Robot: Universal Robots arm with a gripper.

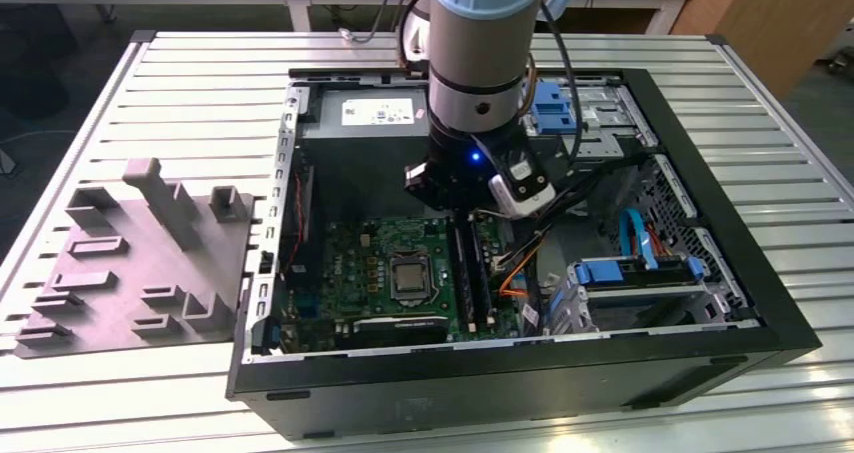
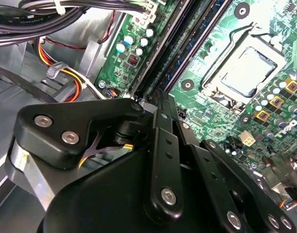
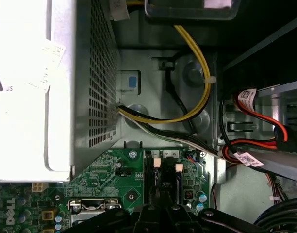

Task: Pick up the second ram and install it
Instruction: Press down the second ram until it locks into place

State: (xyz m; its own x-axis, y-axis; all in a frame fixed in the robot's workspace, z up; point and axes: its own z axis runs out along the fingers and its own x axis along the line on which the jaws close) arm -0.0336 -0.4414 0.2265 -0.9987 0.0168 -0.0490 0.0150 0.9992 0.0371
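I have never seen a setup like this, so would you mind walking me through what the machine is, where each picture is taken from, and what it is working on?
This is a single robot arm reaching down into an open desktop computer case that lies on its side on a slatted metal table. The exterior view looks down on the whole scene from off the arm; the two wrist views come from cameras riding near the arm's end, looking into the case from close up.

Inside lies the green motherboard with its square processor socket and long black memory slots. The gripper sits right above the end of those slots. It holds no memory stick.

On the table, at the exterior view's left, lies a grey moulded parts holder. Yellow, red and black cables run along the case wall.
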